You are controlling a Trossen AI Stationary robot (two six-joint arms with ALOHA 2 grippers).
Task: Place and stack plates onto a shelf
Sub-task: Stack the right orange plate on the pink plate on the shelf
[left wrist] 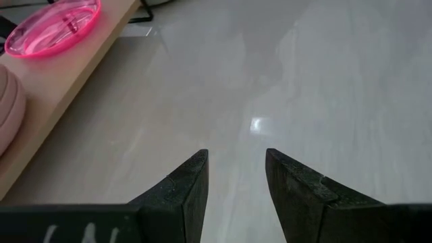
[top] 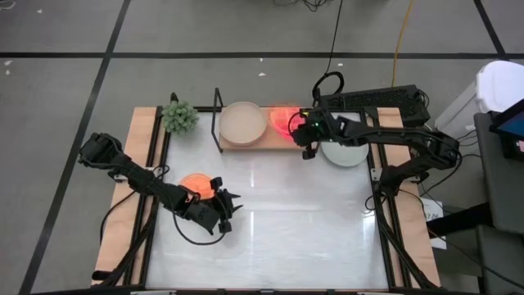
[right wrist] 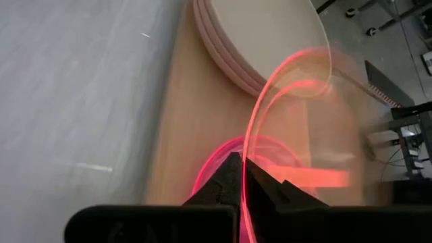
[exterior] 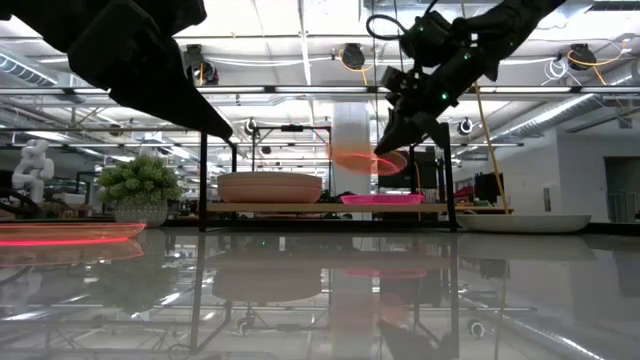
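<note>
My right gripper (top: 304,133) is over the right half of the light-wood shelf (top: 246,143). It is shut on an orange translucent plate (exterior: 362,160), which is above a hot pink plate (exterior: 380,199) lying on the shelf board. A stack of matte pink and beige plates (top: 243,123) sits on the shelf's left half. Another orange plate (top: 196,183) lies on the table beside my left gripper (top: 223,211). That gripper is open and empty (left wrist: 236,182) well above the tabletop. A pale grey plate (top: 344,152) lies on the table to the right of the shelf. My right gripper pinches the orange plate's rim (right wrist: 247,158) between its two fingers, at the edge toward the table's right. The fingers come slanting down from the right. The plate is tilted and lifted clear of the hot pink plate (right wrist: 217,156) below it.
A small potted plant (top: 178,117) stands to the left of the shelf, by its black wire upright (top: 217,111). The white tabletop (top: 286,238) stretches toward the near edge. A black equipment box (top: 372,100) sits behind the table's right far corner.
</note>
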